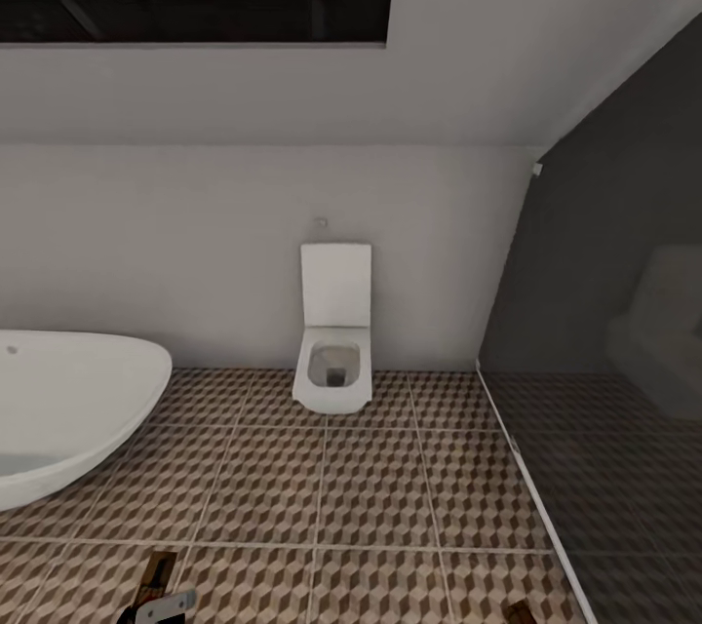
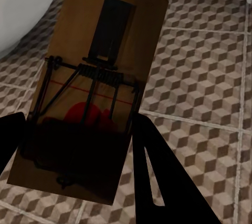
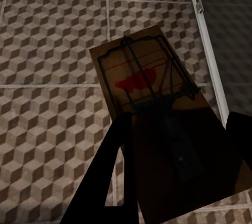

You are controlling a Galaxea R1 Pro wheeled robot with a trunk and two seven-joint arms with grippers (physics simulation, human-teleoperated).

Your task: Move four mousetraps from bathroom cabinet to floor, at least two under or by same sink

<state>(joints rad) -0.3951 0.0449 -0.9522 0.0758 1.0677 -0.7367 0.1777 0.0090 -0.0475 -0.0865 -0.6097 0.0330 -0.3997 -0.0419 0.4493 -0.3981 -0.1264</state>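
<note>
In the left wrist view, my left gripper [image 2: 79,156] is shut on a tan mousetrap [image 2: 100,77] with a dark wire spring and a red mark. It hangs above the cube-patterned bathroom floor [image 2: 205,77]. The head view has that mousetrap [image 1: 158,570] and the left gripper [image 1: 166,604] at the bottom left. My right gripper [image 3: 178,166] is shut on a second mousetrap [image 3: 147,87] over the floor [image 3: 52,77]; a corner of this mousetrap [image 1: 520,612] peeks in at the bottom right. The cabinet and the sink are out of view.
A white toilet [image 1: 334,361] stands against the far wall ahead. A white oval tub [image 1: 58,409] sits at the left. A dark glass shower screen [image 1: 604,312] with a white floor rail [image 1: 531,487] bounds the right. Tiled floor [image 1: 322,487] lies between them.
</note>
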